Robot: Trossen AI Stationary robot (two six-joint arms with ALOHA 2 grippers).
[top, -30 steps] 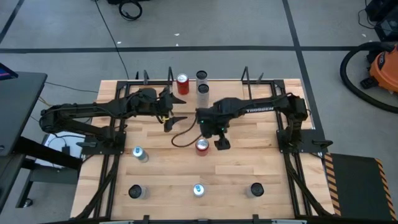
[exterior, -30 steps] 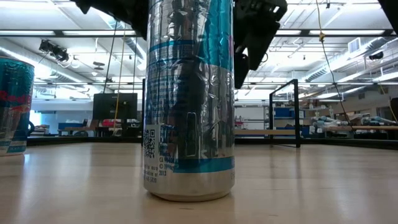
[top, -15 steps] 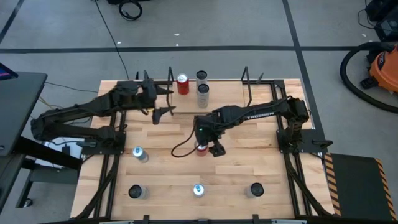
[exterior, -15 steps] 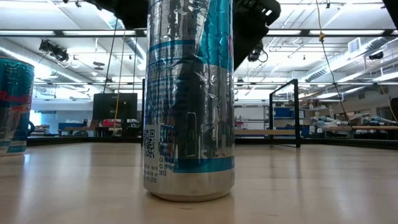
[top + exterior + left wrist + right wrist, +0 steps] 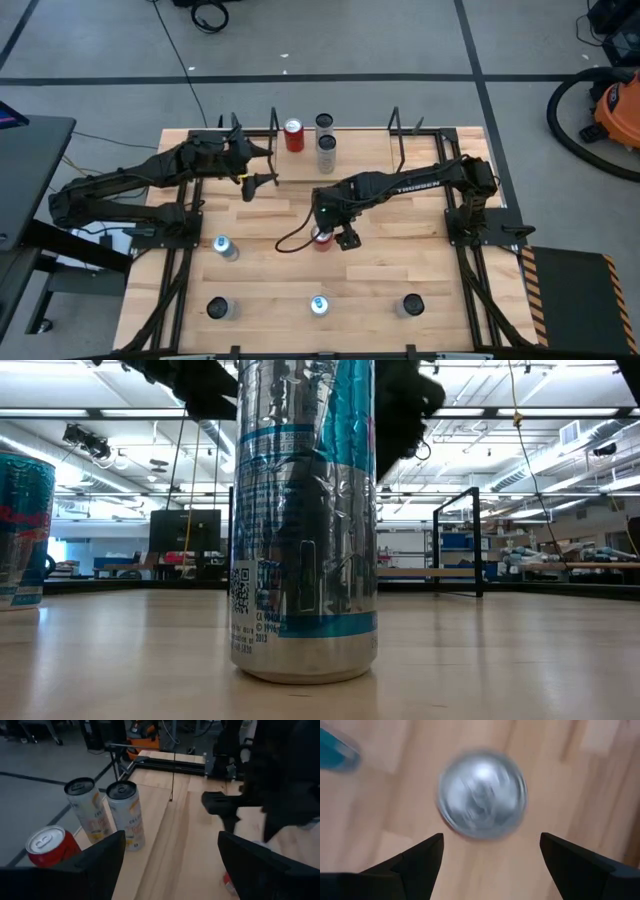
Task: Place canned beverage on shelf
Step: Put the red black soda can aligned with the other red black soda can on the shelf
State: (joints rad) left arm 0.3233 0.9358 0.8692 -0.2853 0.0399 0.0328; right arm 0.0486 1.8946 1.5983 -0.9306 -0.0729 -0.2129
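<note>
A grey concrete floor [image 5: 400,40] crossed by dark tape lines surrounds the light wood surface [image 5: 400,270]. An orange shop vacuum [image 5: 612,105] stands on it, a black cable [image 5: 210,14] lies coiled there. Beyond, rows of ceiling strip lights [image 5: 100,413] and a dark monitor [image 5: 185,530].

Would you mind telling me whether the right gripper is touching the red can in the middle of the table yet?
Apart. The right wrist view shows the can's silver top clear of both dark fingers of the right gripper, bare wood between them.
</note>
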